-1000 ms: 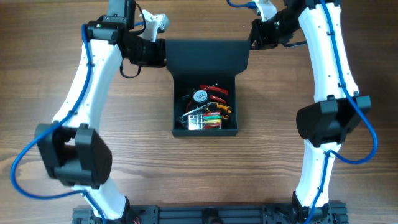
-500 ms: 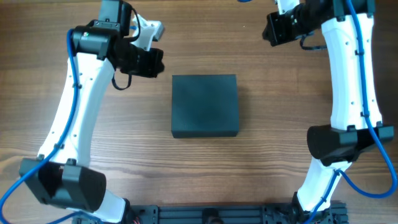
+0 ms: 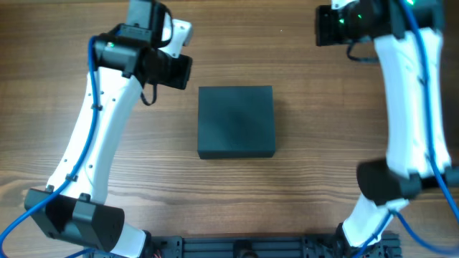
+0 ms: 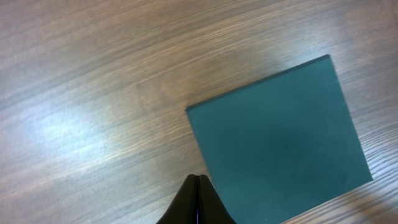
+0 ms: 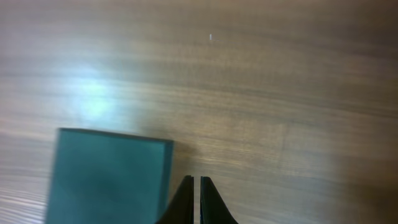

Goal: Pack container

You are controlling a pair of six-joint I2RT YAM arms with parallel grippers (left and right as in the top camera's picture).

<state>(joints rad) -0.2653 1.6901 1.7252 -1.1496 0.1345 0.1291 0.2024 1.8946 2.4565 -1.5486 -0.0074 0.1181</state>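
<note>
Container (image 3: 236,122) sat mid-frame on counter (image 3: 315,136), lid down, near square, edges straight with frame. Left pincer (image 4: 198,180), right pincer (image 5: 196,182) pinched together, empty.

The overhead view looks straight down on the worktop (image 3: 323,165) from high up. It has the robot's base (image 3: 244,247) along its bottom edge and the container (image 3: 236,122) near the middle. The left wrist view looks down past the left hand (image 4: 198,183) at its bottom edge, from much nearer, and the container fills its lower right. The right wrist view, slightly blurred, looks down past the right hand (image 5: 196,185) and catches two container corners at lower left. All three share the container's top and the wood beside it.
</note>
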